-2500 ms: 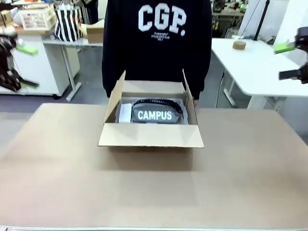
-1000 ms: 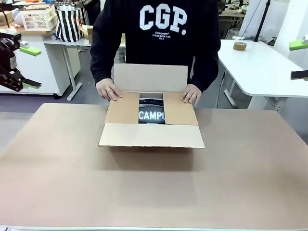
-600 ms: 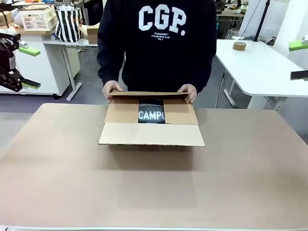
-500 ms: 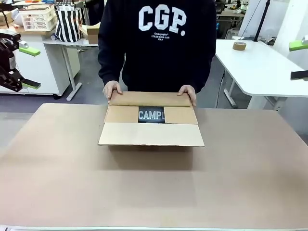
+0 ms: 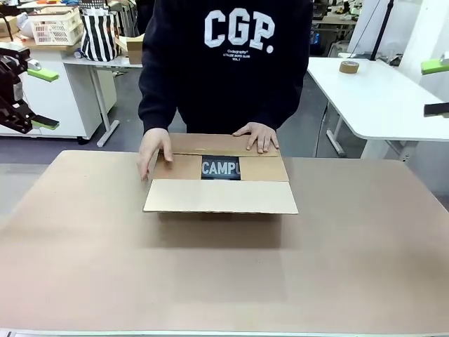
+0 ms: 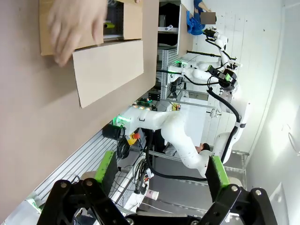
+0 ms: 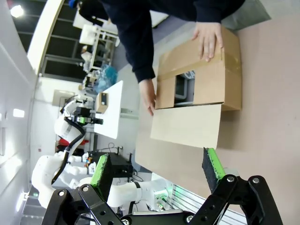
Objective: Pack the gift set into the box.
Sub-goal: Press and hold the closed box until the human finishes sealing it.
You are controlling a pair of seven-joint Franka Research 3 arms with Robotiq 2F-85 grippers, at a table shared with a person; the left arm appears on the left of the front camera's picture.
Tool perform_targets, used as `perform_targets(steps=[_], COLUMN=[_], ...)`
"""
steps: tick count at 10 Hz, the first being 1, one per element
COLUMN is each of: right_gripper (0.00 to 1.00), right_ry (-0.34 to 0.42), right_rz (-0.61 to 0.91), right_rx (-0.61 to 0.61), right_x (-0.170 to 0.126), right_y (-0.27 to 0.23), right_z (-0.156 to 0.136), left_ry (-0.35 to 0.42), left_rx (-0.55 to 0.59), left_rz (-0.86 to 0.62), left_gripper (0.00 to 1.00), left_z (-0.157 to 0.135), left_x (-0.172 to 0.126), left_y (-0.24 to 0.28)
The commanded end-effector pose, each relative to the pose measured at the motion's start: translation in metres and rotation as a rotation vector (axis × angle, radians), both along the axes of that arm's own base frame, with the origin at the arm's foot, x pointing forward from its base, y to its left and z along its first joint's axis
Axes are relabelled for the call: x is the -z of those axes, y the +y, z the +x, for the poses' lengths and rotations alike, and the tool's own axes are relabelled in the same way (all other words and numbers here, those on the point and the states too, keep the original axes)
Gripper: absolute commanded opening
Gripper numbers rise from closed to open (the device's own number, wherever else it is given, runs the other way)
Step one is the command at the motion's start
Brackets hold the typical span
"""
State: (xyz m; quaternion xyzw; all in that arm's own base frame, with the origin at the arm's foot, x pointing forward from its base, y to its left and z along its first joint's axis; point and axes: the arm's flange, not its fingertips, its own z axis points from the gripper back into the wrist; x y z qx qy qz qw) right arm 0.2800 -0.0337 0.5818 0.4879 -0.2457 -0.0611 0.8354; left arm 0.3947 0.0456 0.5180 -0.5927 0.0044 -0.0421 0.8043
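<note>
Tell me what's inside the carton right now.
Through the gap between the folded flaps, the dark pouch shows, with the white letters CAMP readable. The flaps cover the rest of the inside of the carton, so nothing more can be told.

White side table [image 5: 379, 98] with tape roll [image 5: 349, 67], grey floor [image 5: 126, 116], white basket [image 5: 55, 27], striped bag [image 5: 98, 34]

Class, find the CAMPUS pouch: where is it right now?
In the front view the pouch sits inside the box at mid-table, showing through the gap between the folded side flaps, just below the far flap under the person's hand.
</note>
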Motion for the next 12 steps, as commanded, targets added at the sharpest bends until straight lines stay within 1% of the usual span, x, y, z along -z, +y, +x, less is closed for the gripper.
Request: perform_targets(steps=[1,12], right_gripper=[1.00,1.00], right_ry=[-0.034,-0.034], right_rz=[0.011,0.011], right_rx=[-0.011,-0.011], right_x=[-0.0009,-0.0009], right_y=[0.0017,0.0017], right_z=[0.0047,0.0047], left_ry=[-0.014,-0.014], left_rx=[0.007,0.007], left_rz=[-0.021,-0.021], left_gripper=[1.00,1.00], left_z=[-0.0001,-0.0001], left_x=[-0.0030,-0.0030], left_y=[-0.0001,-0.0001])
